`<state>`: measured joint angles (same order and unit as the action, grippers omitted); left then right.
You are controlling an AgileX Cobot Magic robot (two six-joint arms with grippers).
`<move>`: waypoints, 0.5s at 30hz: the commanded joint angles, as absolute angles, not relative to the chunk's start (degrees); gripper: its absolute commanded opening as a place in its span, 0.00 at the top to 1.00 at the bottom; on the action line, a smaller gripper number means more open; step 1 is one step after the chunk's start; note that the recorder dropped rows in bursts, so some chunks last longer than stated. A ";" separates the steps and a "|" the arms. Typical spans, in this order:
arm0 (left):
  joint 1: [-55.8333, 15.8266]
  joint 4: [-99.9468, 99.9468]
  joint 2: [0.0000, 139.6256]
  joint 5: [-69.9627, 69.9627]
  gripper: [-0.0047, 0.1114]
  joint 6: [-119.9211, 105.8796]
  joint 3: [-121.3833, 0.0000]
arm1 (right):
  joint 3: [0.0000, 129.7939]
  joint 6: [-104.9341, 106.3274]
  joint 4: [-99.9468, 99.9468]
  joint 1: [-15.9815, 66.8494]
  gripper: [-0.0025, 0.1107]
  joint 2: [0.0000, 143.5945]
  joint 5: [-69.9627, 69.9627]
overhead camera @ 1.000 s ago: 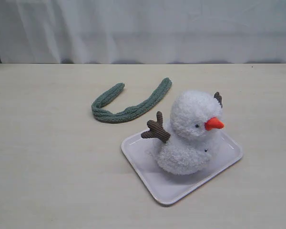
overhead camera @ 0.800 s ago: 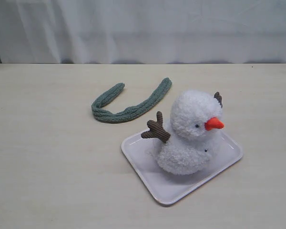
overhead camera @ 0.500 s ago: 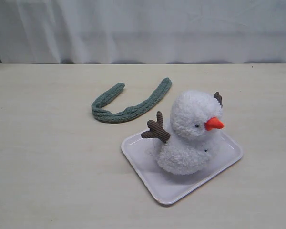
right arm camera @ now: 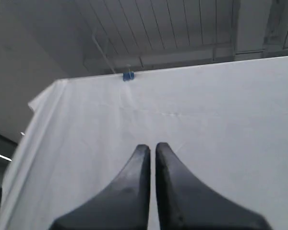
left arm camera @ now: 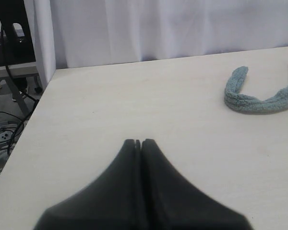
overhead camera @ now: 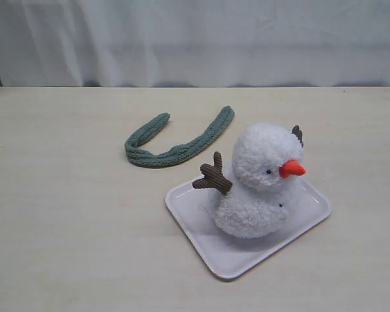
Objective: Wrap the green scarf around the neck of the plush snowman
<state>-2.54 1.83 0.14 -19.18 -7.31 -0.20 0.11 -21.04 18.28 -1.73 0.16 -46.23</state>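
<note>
The green scarf (overhead camera: 175,144) lies in a U shape on the table, behind and left of the plush snowman (overhead camera: 257,182). The snowman sits upright on a white tray (overhead camera: 227,257), its orange nose pointing right and its neck bare. Neither gripper shows in the exterior view. My left gripper (left arm camera: 138,142) is shut with nothing in it, well above bare table, and the scarf (left arm camera: 259,98) lies well ahead of it. My right gripper (right arm camera: 152,146) is shut and empty, pointing up at a white curtain.
A white curtain (overhead camera: 195,39) hangs along the table's far edge. In the left wrist view the table's edge (left arm camera: 31,120) drops off to a floor with cables and a stand. Bare tabletop surrounds the tray.
</note>
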 commanded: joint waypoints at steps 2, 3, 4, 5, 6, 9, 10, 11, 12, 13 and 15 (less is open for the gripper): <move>-2.26 2.24 0.00 -18.51 0.96 -7.39 0.00 | 9.85 -38.14 22.87 -1.89 0.94 1.13 -24.91; -2.26 2.24 0.00 -18.51 0.96 -7.39 0.00 | 11.82 -41.02 25.40 -1.89 0.93 2.37 -22.21; -2.26 2.24 0.00 -18.51 0.96 -7.39 0.00 | 14.03 -44.06 29.23 -1.89 0.91 3.80 -20.61; -2.26 2.24 0.00 -18.51 0.96 -7.39 0.00 | 16.50 -46.85 33.97 -1.89 0.86 5.33 -20.60; -2.26 2.24 0.00 -18.51 0.96 -7.39 0.00 | 19.97 -53.02 40.66 -1.89 0.78 8.50 -20.51; -2.26 2.24 0.00 -18.51 0.96 -7.39 0.00 | 28.54 -73.74 60.14 -1.89 0.54 16.53 -19.08; -2.26 2.24 0.00 -18.51 0.96 -7.39 0.00 | 30.72 -78.42 65.29 -1.89 0.49 18.48 -19.08; -2.26 2.24 0.00 -18.51 0.96 -7.39 0.00 | 32.86 -84.67 72.12 -1.89 0.45 20.98 -19.37; -2.26 2.24 0.00 -18.61 0.96 -7.39 0.00 | 34.96 -91.27 78.74 -1.89 0.42 23.59 -19.96; -2.26 2.24 0.00 -18.61 0.96 -7.39 0.00 | 36.67 -97.39 85.05 -1.89 0.41 26.24 -20.98; -2.26 2.24 0.00 -18.61 0.96 -7.39 0.00 | 41.13 -106.66 96.20 -1.89 0.38 31.70 -22.98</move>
<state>-2.54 1.83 0.14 -19.18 -7.31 -0.20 36.03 -92.66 79.24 -1.73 25.08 -20.24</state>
